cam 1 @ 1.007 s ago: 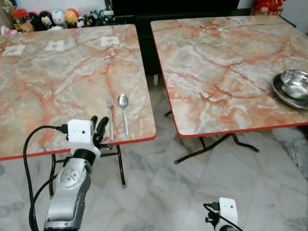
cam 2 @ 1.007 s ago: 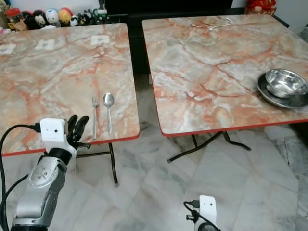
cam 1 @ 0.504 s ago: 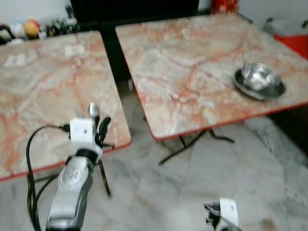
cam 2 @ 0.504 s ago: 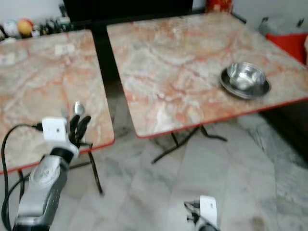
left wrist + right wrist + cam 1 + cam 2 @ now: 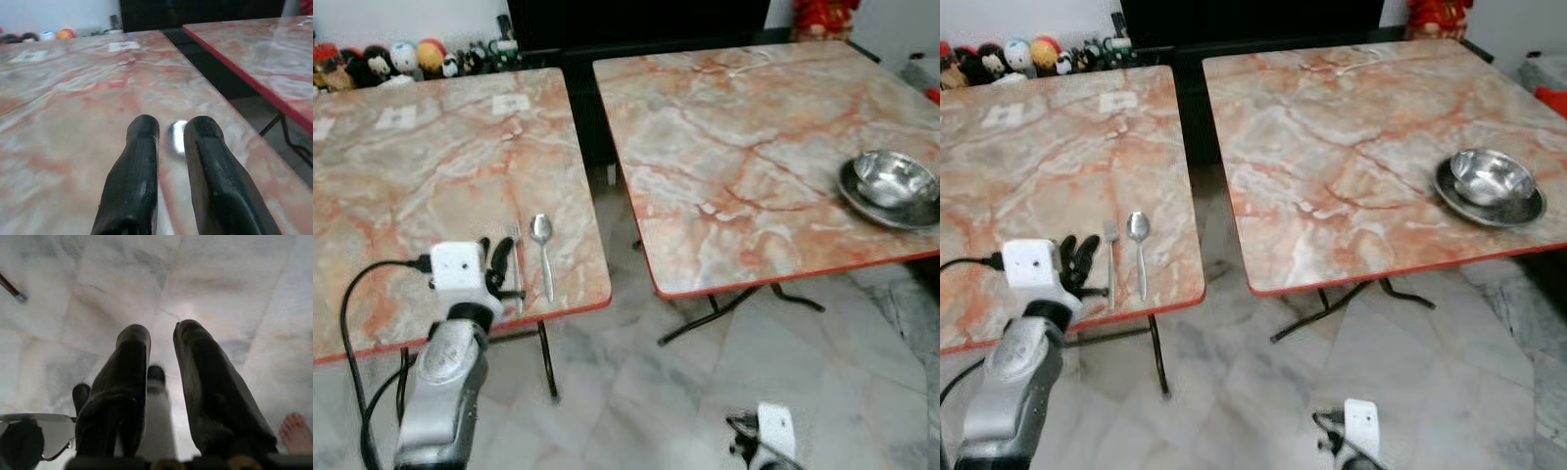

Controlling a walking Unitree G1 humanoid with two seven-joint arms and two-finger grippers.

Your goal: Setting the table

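**Cutlery on the left table, bowl on the right**

Two marble-patterned folding tables with red edges stand side by side on a pale marble-tile floor (image 5: 636,392), a dark gap between them. On the left table (image 5: 411,186), near its front edge, a fork (image 5: 517,269) and a spoon (image 5: 543,255) lie parallel, just beside each other, handles toward the robot; both are plain silver metal. On the right table (image 5: 734,166), near its right side, a shiny steel bowl (image 5: 894,178) sits on a dark grey plate (image 5: 862,201). Small figurines (image 5: 401,59) line the far wall behind the left table.

The left gripper (image 5: 168,128) hovers low over the left table just beside the fork, its two black fingers slightly parted and holding nothing; the spoon's bowl glints past their tips. The right gripper (image 5: 161,335) hangs over the floor, fingers a little apart, empty.
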